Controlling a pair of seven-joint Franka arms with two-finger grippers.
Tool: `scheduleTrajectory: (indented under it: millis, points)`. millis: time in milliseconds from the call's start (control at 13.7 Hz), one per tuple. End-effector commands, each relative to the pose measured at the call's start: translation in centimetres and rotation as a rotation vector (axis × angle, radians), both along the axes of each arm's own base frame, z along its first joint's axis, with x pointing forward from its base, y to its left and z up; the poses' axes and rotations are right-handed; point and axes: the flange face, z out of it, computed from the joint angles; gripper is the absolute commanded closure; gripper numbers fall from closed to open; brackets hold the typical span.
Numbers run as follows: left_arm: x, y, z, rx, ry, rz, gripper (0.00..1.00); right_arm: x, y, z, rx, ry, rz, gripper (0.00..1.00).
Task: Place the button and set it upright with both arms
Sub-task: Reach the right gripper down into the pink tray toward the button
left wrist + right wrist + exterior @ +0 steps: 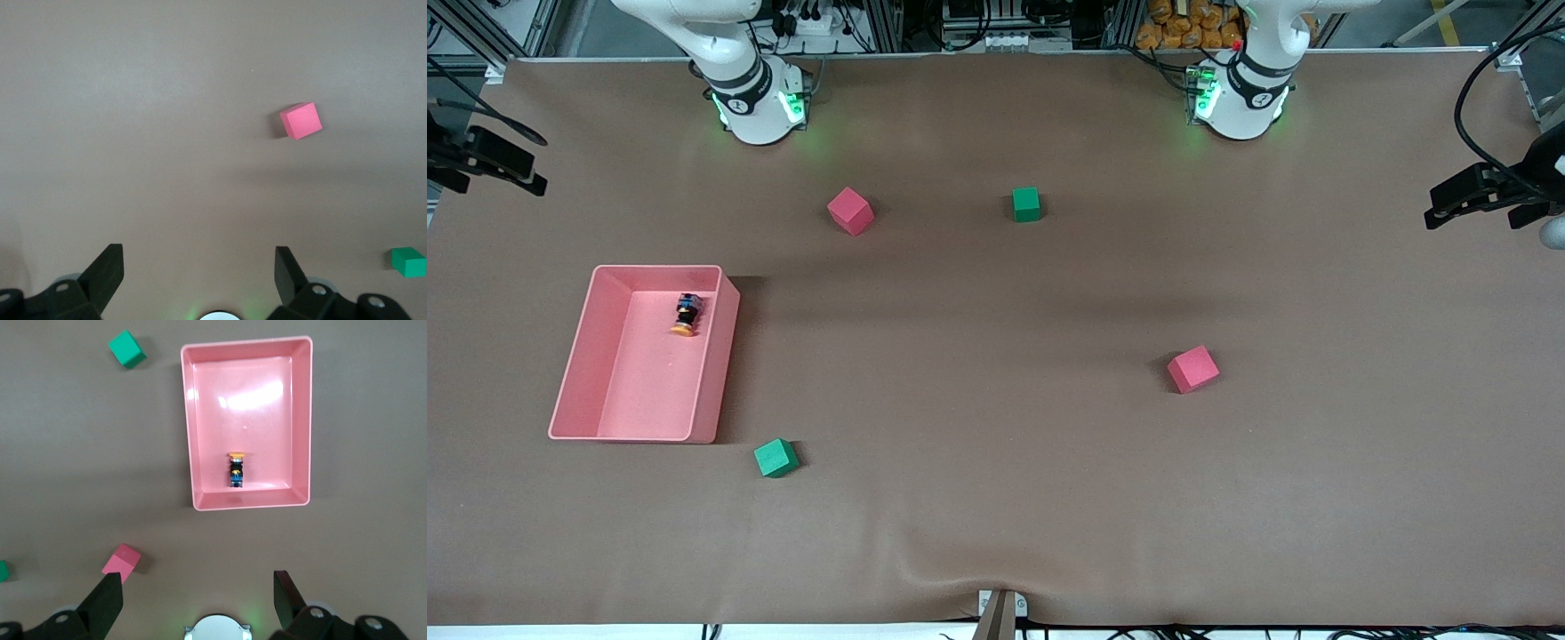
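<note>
The tiny orange-capped, black-and-blue plastic button (686, 316) lies tipped in the shallow pink plastic tray (578, 356); probably light and roll-prone, best pinched across its body. Left gripper (199, 272) and right gripper (198, 595), jaws apart, are above, the right one moving.

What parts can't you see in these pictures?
- Both arms: the front view's top edge cuts them off above their bases.
- Left gripper and right gripper: only the open fingertips show; each wrist view's bottom edge cuts off the rest.
- Button lying in the pink tray: too small for markings.
- One green cube: cut by the right wrist view's edge.
</note>
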Motion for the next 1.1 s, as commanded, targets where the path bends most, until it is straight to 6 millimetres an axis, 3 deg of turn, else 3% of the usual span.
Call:
scheduleTrajectory:
  millis: [0,585,804,1023]
  points:
    - [0.1,0.2,0.3,-0.007,0.0,-0.015,0.0,1.1,-0.5,-3.8,-0.037,0.06,0.009,0.0]
    - [0.1,0.2,0.3,-0.013,0.0,-0.015,0.0,2.1,-2.4,-19.9,-0.056,-0.006,-0.001,0.0]
    - [0.2,0.2,0.2,-0.013,0.001,-0.015,0.0,3.5,-3.4,-26.9,-0.057,-0.012,-0.006,0.0]
    - [0.2,0.2,0.2,-0.013,0.001,-0.015,0.0,4.7,-4.8,-31.9,-0.053,-0.027,-0.003,0.0]
